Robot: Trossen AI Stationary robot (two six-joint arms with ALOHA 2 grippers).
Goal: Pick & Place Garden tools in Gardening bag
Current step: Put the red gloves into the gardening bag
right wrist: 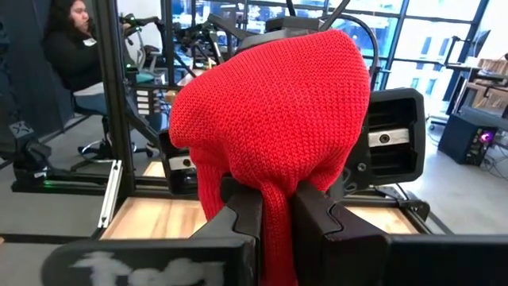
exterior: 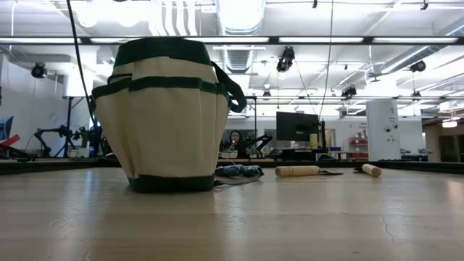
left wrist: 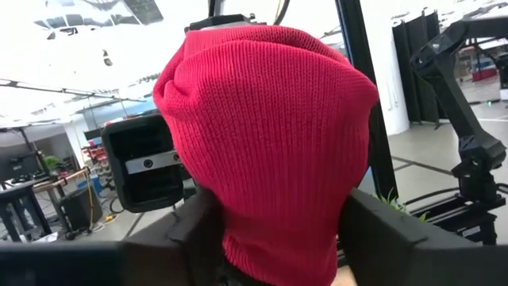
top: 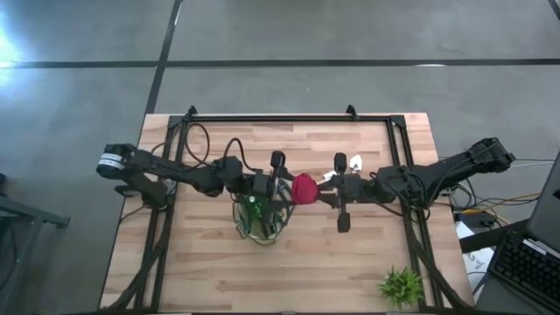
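The left gripper (top: 278, 187) hovers over the gardening bag (top: 260, 220), fingers spread around a red knitted glove (top: 304, 188). The right gripper (top: 322, 190) pinches that glove's other end. Wooden-handled tools (exterior: 297, 171) lie behind the bag.

No readable text, labels, brands or numbers in any view. Only candidate: pale blurred marking on the dark bar (right wrist: 135, 266) at the near edge of the right wrist view, illegible. Screens in the room behind the table are too small to read.
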